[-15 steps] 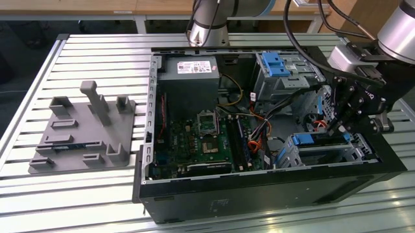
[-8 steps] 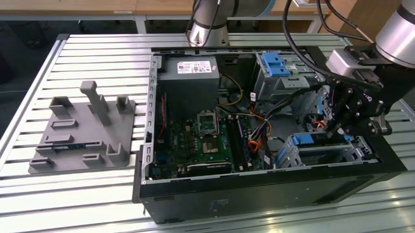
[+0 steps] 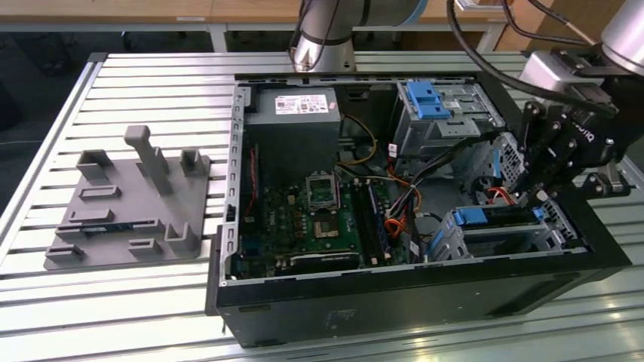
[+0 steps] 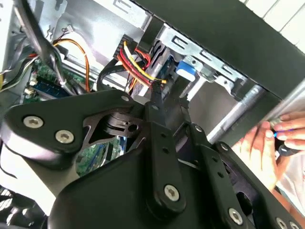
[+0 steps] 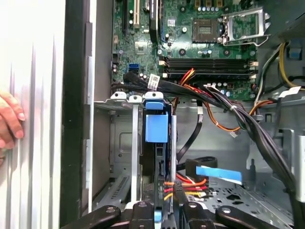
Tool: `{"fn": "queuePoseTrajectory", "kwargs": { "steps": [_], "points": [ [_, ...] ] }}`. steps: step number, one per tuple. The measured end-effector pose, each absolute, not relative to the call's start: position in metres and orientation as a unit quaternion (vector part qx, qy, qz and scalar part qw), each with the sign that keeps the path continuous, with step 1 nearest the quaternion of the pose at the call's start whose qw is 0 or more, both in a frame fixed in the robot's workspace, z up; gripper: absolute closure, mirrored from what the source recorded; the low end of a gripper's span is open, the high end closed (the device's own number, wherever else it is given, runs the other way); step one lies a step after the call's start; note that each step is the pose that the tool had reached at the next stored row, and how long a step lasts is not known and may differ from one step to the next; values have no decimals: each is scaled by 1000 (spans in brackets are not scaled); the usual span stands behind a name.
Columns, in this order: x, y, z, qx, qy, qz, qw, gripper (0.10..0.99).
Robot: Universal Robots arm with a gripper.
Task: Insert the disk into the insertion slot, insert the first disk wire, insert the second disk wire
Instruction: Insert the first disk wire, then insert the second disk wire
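inside the open computer case (image 3: 423, 302), the insertion slot (image 3: 551, 235) already holds the disk (image 3: 491, 217), seated on edge in its blue frame just beside the tips of the gripper (image 3: 525, 196). the arm reaches down into the case from the exterior view's right, gripper pointing straight down. the first wrist view shows the fingers part open beside a red-and-yellow disk wire (image 5: 188, 183) at the disk's end, and a person's hand (image 5: 9, 121) outside the case wall.

Disk (image 5: 156, 129) w/ blue frame in slot (image 5: 121, 143)
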State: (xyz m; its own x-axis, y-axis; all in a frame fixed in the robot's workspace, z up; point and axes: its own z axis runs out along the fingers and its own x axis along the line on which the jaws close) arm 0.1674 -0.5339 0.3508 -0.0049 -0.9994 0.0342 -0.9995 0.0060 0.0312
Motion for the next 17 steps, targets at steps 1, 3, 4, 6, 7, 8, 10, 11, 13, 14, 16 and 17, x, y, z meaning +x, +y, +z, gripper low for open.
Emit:
{"fn": "queuePoseTrajectory", "kwargs": {
  "steps": [1, 3, 4, 6, 7, 8, 10, 11, 13, 14, 16, 17],
  "points": [
    [168, -534, 355, 705, -709, 1, 23, 788],
    [168, -534, 365, 705, -709, 1, 23, 788],
    [168, -534, 369, 705, -709, 1, 23, 788],
    [169, -533, 378, 705, -709, 1, 23, 788],
    [169, -533, 383, 705, -709, 1, 23, 788],
    [169, -533, 386, 705, -709, 1, 23, 788],
    [169, -533, 386, 705, -709, 1, 23, 788],
    [169, -533, 386, 705, -709, 1, 23, 788],
    [169, -533, 386, 705, -709, 1, 23, 788],
    [169, -533, 386, 705, -709, 1, 23, 788],
    [169, -533, 386, 705, -709, 1, 23, 788],
    [169, -533, 386, 704, -709, 1, 23, 788]
  ]
}}
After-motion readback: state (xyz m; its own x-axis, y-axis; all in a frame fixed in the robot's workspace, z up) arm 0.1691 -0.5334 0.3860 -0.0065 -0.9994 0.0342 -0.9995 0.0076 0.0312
